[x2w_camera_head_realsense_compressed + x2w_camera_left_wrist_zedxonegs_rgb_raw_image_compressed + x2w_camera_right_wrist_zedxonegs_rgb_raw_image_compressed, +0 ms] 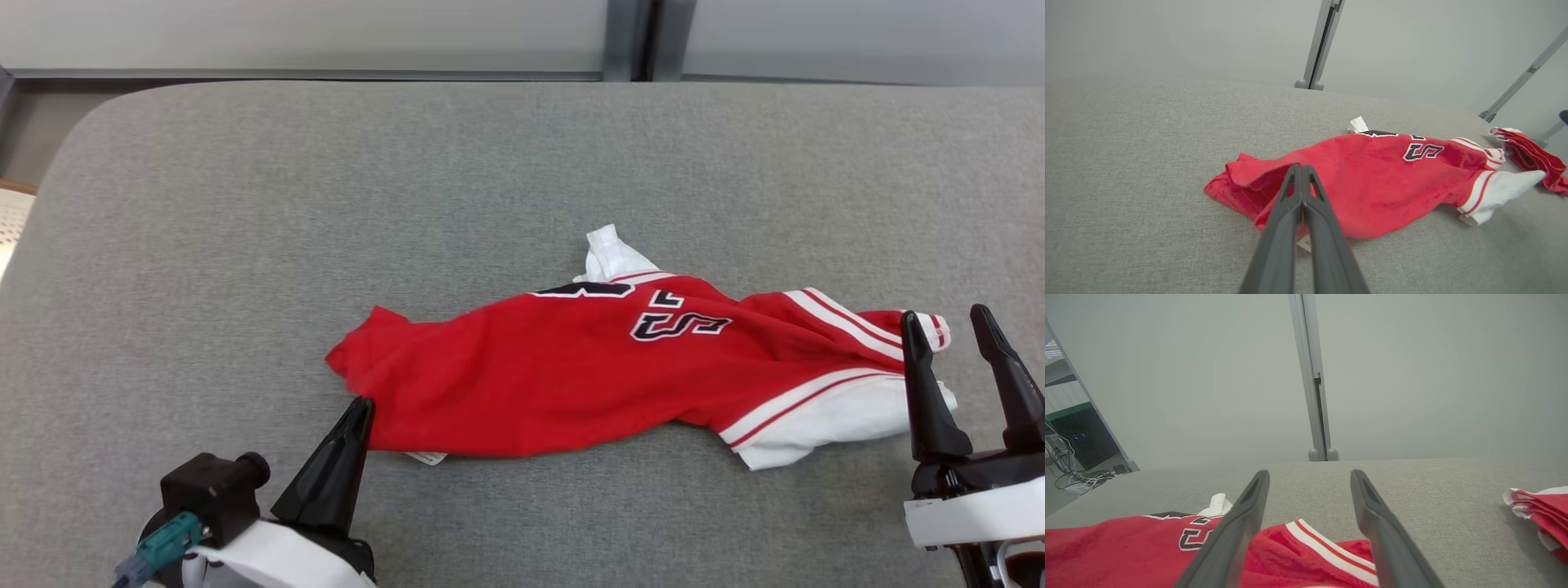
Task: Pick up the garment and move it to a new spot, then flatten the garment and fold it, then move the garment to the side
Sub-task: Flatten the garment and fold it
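Note:
The garment [555, 376], a red jersey with white trim and dark numbers, lies crumpled lengthwise on the grey padded table [326, 204]. My left gripper [360, 402] is shut, its tips touching the garment's near left edge. In the left wrist view the left gripper [1301, 166] points at a raised fold of the garment [1384, 179]; whether cloth is pinched I cannot tell. My right gripper [943, 312] stands open at the garment's right end, held well above the table. The right wrist view has the right gripper [1309, 472] spread wide above the garment [1106, 551].
A second red and white garment [1531, 157] lies folded further right on the table, also seen as a folded pile [1543, 510] in the right wrist view. A pale wall with a grey post [1314, 384] runs behind the table. Bare grey surface stretches to the left and far side.

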You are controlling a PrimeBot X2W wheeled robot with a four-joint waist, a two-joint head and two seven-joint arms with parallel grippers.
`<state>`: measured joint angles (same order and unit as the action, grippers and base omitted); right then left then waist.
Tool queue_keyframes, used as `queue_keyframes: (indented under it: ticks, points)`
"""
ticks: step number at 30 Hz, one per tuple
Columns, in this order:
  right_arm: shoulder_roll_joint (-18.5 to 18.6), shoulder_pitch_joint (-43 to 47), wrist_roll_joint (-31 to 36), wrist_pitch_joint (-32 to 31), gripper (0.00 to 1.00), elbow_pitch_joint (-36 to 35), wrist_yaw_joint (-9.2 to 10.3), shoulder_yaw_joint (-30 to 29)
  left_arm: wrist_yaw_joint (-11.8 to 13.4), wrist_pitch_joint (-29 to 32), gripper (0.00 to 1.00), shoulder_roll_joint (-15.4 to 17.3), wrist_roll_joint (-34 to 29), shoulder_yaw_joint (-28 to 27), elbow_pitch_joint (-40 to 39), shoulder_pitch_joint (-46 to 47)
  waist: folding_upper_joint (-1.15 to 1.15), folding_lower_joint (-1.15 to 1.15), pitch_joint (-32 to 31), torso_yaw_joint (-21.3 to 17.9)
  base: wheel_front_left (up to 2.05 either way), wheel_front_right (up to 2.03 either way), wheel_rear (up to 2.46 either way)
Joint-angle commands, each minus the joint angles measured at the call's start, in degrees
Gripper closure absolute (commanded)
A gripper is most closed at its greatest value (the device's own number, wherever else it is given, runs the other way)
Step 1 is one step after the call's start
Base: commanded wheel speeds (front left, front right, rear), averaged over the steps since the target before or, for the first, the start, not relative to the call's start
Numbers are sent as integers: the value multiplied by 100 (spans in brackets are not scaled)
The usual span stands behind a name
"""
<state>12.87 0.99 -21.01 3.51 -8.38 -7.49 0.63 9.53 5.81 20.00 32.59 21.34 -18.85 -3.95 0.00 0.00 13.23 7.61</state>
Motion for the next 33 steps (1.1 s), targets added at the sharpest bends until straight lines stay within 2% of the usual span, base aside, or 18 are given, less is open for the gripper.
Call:
queue_keyframes:
  ticks: [1, 6, 14, 24, 26, 33]
  points:
    - [46, -101, -31, 25, 0, -10, 0, 24, -64, -46, 100, -19, 71, -18, 174, 176, 0, 0, 163, -167, 0, 0, 0]
    - [60, -198, -87, 65, 0, 31, 0, 20, -187, -166, 100, -119, 182, -77, 529, 436, 0, 0, 387, -334, 0, 0, 0]
    - [71, -399, -178, 157, 0, 52, 0, 98, -487, -498, 100, -202, 351, -330, 1536, 1303, 0, 0, 831, -641, 0, 0, 0]
    - [108, -532, -240, 286, 0, 211, 0, 102, -402, -1162, 100, -287, 356, -763, 2499, 1910, 0, 0, 973, -856, 0, 0, 0]
    - [119, -537, -248, 307, 0, 249, 0, 93, -367, -1290, 0, -357, 336, -778, 2628, 1930, 0, 0, 949, -850, 0, 0, 0]
    - [150, -457, -144, 243, 0, 273, 0, 42, -105, -1987, 0, -569, -81, -878, 2711, 1750, 0, 0, 679, -700, 0, 0, 0]
